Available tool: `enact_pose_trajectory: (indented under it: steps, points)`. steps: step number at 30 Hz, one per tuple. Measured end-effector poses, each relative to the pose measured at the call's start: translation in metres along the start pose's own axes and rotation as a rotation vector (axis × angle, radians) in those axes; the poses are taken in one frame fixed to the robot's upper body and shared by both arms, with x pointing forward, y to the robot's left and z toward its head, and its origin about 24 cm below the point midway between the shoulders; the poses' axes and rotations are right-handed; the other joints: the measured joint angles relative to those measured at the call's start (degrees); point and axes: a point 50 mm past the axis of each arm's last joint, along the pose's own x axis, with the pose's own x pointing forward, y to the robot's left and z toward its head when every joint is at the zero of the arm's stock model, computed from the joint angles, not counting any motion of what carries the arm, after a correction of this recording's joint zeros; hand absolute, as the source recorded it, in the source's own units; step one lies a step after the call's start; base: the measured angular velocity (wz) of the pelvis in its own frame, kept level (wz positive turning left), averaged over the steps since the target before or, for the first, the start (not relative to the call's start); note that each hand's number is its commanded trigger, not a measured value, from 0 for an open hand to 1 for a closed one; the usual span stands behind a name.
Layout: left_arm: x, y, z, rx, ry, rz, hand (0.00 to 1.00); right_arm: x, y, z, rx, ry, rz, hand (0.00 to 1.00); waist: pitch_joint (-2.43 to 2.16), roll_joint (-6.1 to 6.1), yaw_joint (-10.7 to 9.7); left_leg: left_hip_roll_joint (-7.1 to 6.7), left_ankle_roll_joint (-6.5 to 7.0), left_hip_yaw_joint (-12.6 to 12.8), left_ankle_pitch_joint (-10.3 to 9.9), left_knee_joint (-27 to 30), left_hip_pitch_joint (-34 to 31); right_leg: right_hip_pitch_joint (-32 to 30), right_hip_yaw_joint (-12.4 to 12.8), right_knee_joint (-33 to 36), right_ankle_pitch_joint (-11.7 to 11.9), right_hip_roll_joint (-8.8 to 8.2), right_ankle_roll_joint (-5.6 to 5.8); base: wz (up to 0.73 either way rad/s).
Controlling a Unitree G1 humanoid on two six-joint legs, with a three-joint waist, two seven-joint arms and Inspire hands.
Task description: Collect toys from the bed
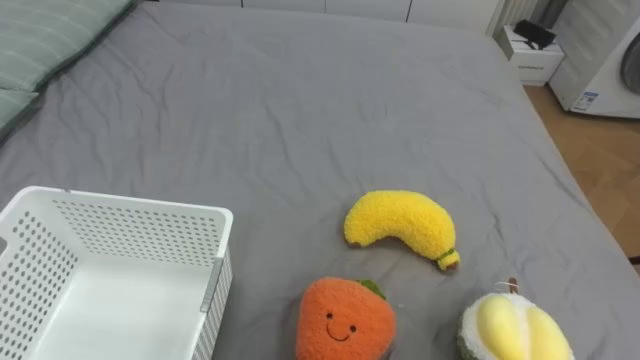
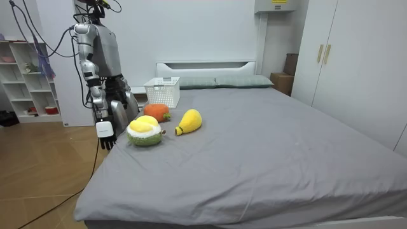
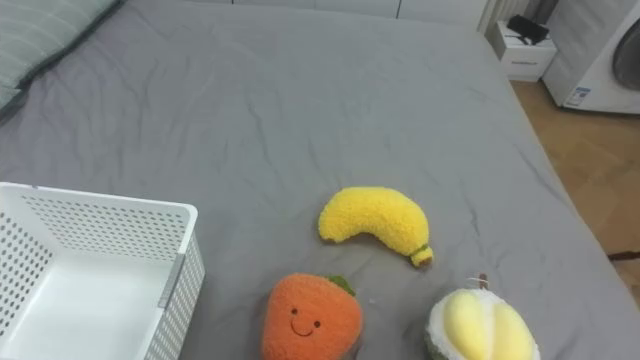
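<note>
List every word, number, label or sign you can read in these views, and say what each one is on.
No text can be read here.
Sticker on the washing machine: too small to read.
Yellow label on the white wall unit: blurred, unreadable.
Orange plush toy: a stitched smile, no words.

Robot stood upright in the room view, torso straight, no bend at the waist or knees that I could see. Right arm just hung down its side, elbow barely bent, forearm angled a touch forward. Right hand (image 2: pixel 106 138) dangled low by the thigh, pointing at the floor, back facing the camera. Too far off to make out its grip.
</note>
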Motion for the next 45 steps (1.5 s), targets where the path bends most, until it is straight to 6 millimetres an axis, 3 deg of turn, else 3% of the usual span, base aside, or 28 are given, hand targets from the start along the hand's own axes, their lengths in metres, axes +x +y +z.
enact_pose_trajectory:
  steps: [19,29,35,38,40,45]
  points:
    - [0.000,0.001,0.001,-0.004,-0.006,0.004,0.00,0.000,0.000,0.000,0.038,-0.003,-0.001,0.00,-0.20,0.65,0.11,0.16,-0.06,0.00,-0.04,0.08,0.12,0.00,-0.31,0.51,0.02,0.00,-0.03,0.00]
    - [0.001,0.004,-0.002,-0.042,0.004,0.013,0.00,0.000,-0.007,-0.014,0.487,0.031,-0.054,0.00,0.06,0.71,-2.07,0.16,-0.09,-0.14,-0.08,0.02,1.20,1.17,-0.06,0.47,0.01,0.03,-0.02,0.00]
    - [0.002,0.023,-0.009,-0.185,0.006,0.070,0.00,-0.003,-0.036,-0.022,0.882,0.035,-0.192,0.00,-0.13,0.13,-5.10,0.00,-0.09,0.18,-0.06,-0.14,1.44,0.95,0.21,0.51,-0.48,-0.03,-0.06,-0.01]
    - [0.002,0.026,-0.016,-0.200,0.012,0.080,0.00,-0.008,-0.061,-0.003,0.982,-0.049,-0.284,0.00,-0.35,-0.26,-5.65,0.02,-0.09,0.97,-0.02,-0.08,1.56,0.25,0.80,0.73,-0.39,0.05,-0.07,-0.14]
    - [0.002,0.027,-0.018,-0.207,0.017,0.097,0.00,-0.015,-0.085,0.021,1.044,-0.142,-0.333,0.00,-0.40,-0.47,-6.28,0.03,-0.08,1.34,-0.01,-0.24,1.55,-0.02,1.21,0.70,-0.26,0.09,-0.03,-0.09]
    - [0.001,0.030,-0.018,-0.205,0.004,0.109,0.00,-0.041,-0.119,0.075,1.061,-0.402,-0.416,0.00,-0.41,-1.06,-5.70,-0.02,-0.14,1.59,0.03,-0.46,1.33,-0.40,1.74,0.65,-0.24,0.24,-0.02,-0.02]
